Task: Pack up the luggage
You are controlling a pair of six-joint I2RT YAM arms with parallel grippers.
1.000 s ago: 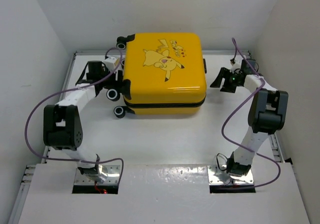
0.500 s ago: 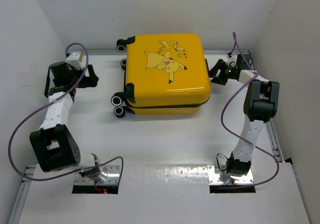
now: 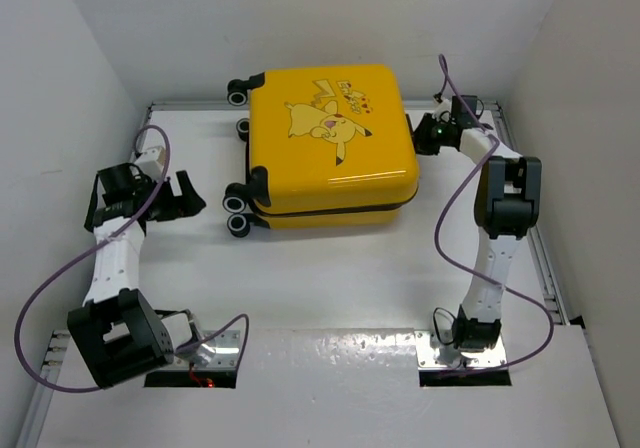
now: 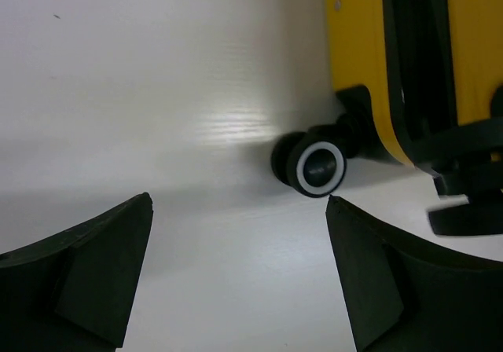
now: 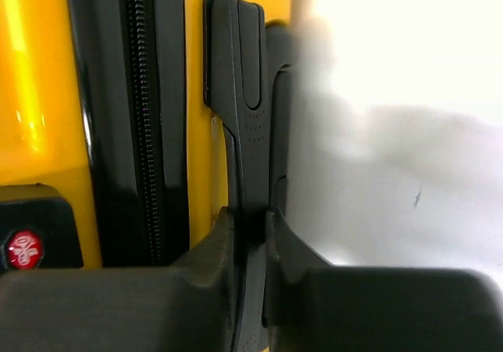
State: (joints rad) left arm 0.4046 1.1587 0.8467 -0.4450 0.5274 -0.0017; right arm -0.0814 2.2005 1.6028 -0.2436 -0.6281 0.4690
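The luggage point(image 3: 330, 143), a yellow hard-shell case with a cartoon print, lies flat and closed at the back of the table. Its black side handle point(image 5: 240, 93) runs beside the zipper, and my right gripper point(image 5: 250, 220) is shut on that handle at the case's right side point(image 3: 428, 133). Off to the left of the case, my left gripper point(image 3: 185, 196) stands open over bare table, nothing between its fingers point(image 4: 102, 265). A black wheel with a white ring point(image 4: 318, 167) shows just beyond it.
White walls close in on the left, back and right. A metal rail point(image 3: 545, 258) edges the table on the right. Purple cables loop off both arms. More wheels point(image 3: 238, 92) stick out at the case's back left corner.
My left arm has swung away from the case's wheels toward the left and near side, its gripper opening wider. The right gripper has moved in to the case's side and shut on the handle.
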